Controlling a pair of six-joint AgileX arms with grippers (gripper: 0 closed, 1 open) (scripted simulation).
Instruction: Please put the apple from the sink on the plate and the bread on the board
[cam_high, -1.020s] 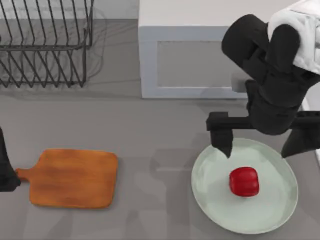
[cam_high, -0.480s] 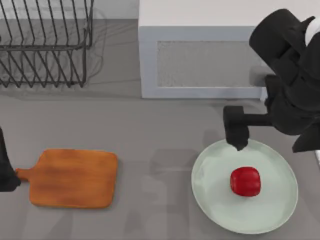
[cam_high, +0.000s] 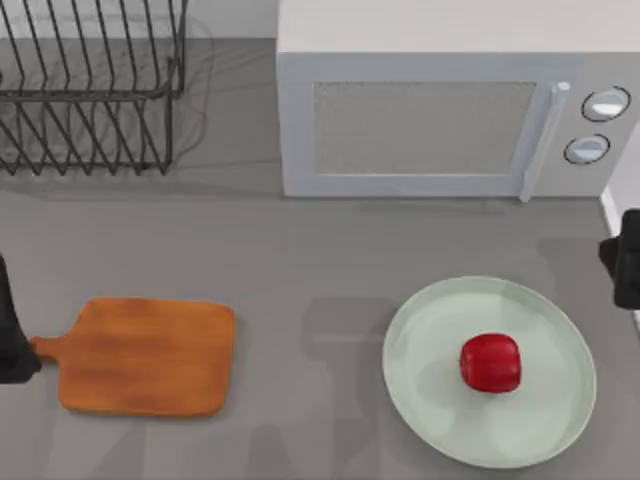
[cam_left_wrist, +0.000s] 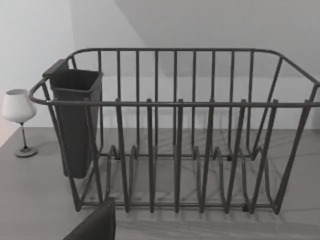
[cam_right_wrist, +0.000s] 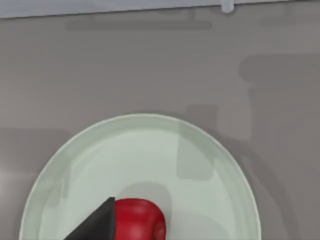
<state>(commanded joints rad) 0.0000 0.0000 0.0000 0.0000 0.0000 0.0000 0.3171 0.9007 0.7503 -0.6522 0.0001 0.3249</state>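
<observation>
**Apple on the plate, board bare, both arms at the counter's edges**

Seen from above, the left arm is a dark shape at the far left edge of the grey counter (cam_high: 300, 250), just beside the handle of the board (cam_high: 145, 357); whether its jaws are open or closed cannot be told. The orange-brown board lies flat at the left of the counter with nothing on it; a black wire dish rack (cam_high: 90, 85) stands behind it at the back left; the left wrist view looks at this rack (cam_left_wrist: 175, 135), with a dark cutlery cup (cam_left_wrist: 75, 122) hung on one end and a white wine glass (cam_left_wrist: 19, 117) standing near it. A white microwave (cam_high: 450, 100) sits at the back, centre to right; in front of it, well apart from the board, lies the pale green plate (cam_high: 430, 400); the red apple (cam_high: 490, 362) rests on it, slightly right of its middle. The right gripper (cam_high: 624, 260) is a dark block at the far right edge, beside the plate and clear of the apple; the state of its jaws cannot be told. The right wrist view looks down on the plate (cam_right_wrist: 200, 165) and the apple (cam_right_wrist: 142, 220).
</observation>
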